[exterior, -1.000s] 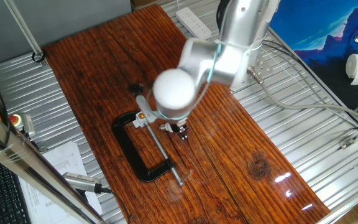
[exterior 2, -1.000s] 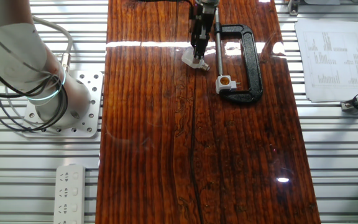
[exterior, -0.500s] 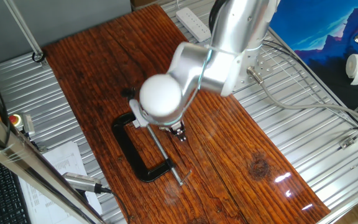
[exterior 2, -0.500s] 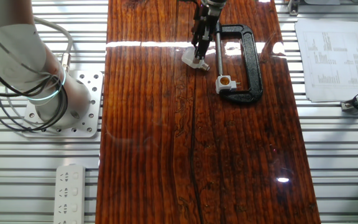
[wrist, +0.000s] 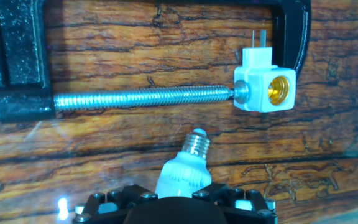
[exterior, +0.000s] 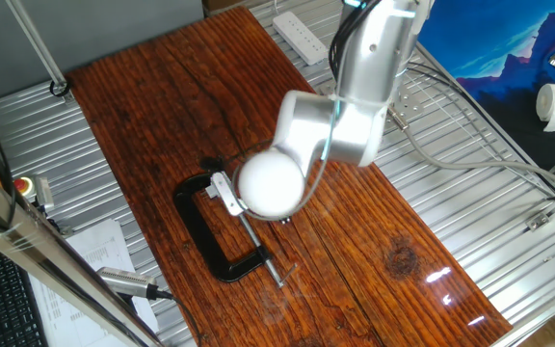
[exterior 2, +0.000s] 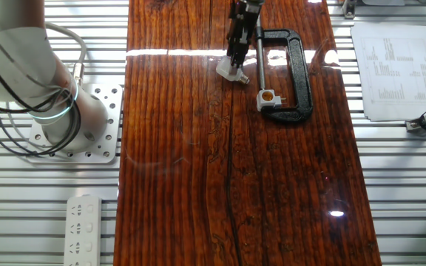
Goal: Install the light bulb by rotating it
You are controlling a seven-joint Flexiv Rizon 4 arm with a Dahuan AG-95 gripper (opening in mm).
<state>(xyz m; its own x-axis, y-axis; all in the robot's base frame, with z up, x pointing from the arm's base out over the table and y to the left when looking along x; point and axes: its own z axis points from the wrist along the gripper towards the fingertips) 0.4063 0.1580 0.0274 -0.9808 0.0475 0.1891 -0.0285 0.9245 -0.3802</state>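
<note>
Dark red-brown wood-grain counter (exterior 2: 198, 185), glossy, set on ribbed metal decking.

Hand view, left to right: black C-clamp (wrist: 17, 56) frame above and left of the gripper, its threaded screw (wrist: 142, 98) running level across the picture. Screw tip presses a small white socket block (wrist: 263, 88), up and right of the gripper; block's brass-orange opening faces right. Clamp's far arm curves behind the block.

Light bulb (wrist: 184, 171) sits directly ahead of the gripper, white frosted body partly hidden by the black gripper housing at bottom edge, silvery screw base pointing up and slightly right. Bulb base is apart from the socket block, below and left of it, and just below the clamp screw without touching.

Other fixed view: gripper (exterior 2: 236, 65) comes down from the top edge beside the clamp, with the bulb at its tip. Fingers appear to sit on either side of the bulb body, but contact is not clear; cannot tell whether the gripper is clamped on it.

First fixed view: arm's rounded white joint (exterior: 272, 185) blocks gripper and bulb; only the clamp shows beneath.
</note>
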